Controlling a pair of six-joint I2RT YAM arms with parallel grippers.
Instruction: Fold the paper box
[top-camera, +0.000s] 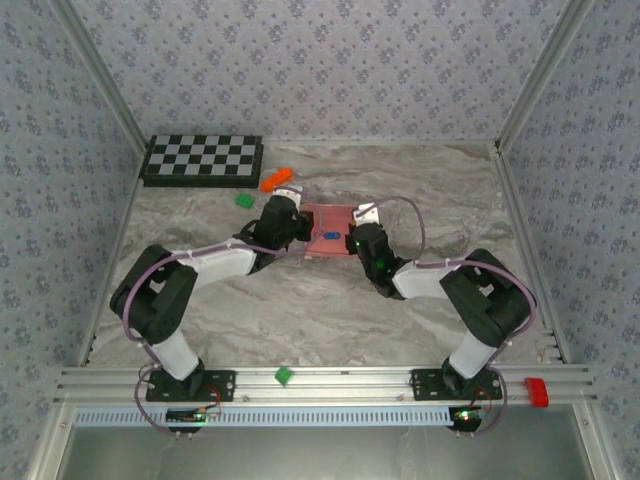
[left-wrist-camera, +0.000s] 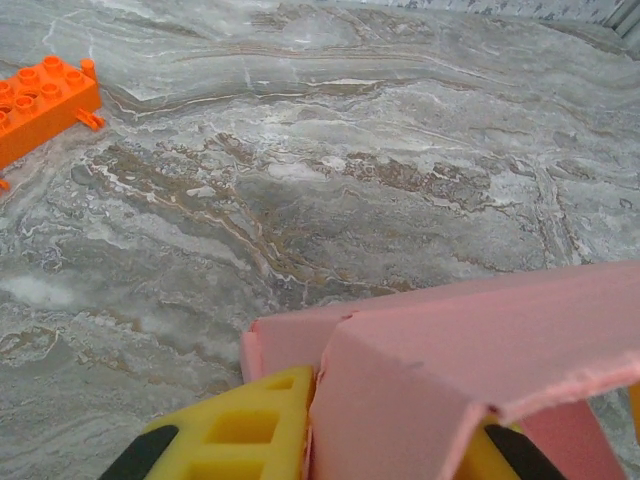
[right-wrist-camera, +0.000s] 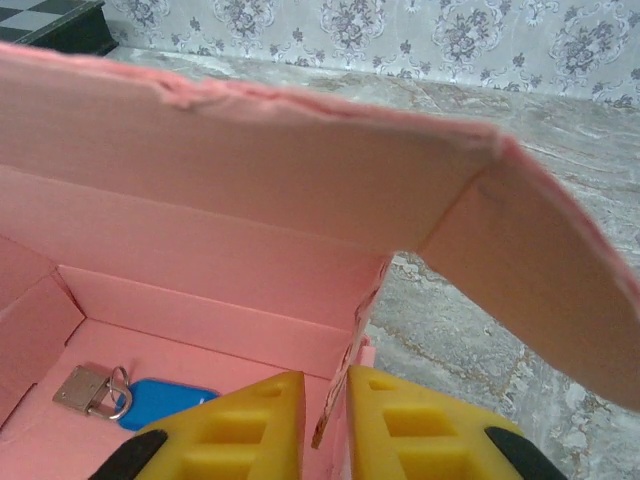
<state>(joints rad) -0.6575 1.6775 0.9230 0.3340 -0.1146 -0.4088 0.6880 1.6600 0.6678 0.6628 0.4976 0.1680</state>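
The pink paper box (top-camera: 330, 214) sits mid-table between both grippers, its lid flap (right-wrist-camera: 250, 150) raised over the open tray. A blue tag (right-wrist-camera: 165, 402) with a small silver padlock (right-wrist-camera: 90, 390) lies inside. My right gripper (right-wrist-camera: 326, 400) is shut on the box's right side wall, one yellow finger inside and one outside; from above it stands at the box's right edge (top-camera: 357, 236). My left gripper (left-wrist-camera: 390, 425) is at the box's left end (top-camera: 297, 222). A folded pink corner (left-wrist-camera: 480, 340) fills the space between its fingers and hides most of the right finger.
An orange block (top-camera: 277, 179) and a green block (top-camera: 244, 200) lie just behind the left gripper. A checkerboard (top-camera: 203, 158) is at the back left. Another green block (top-camera: 284, 376) and a red piece (top-camera: 536, 392) rest on the front rail. Patterned walls enclose the table.
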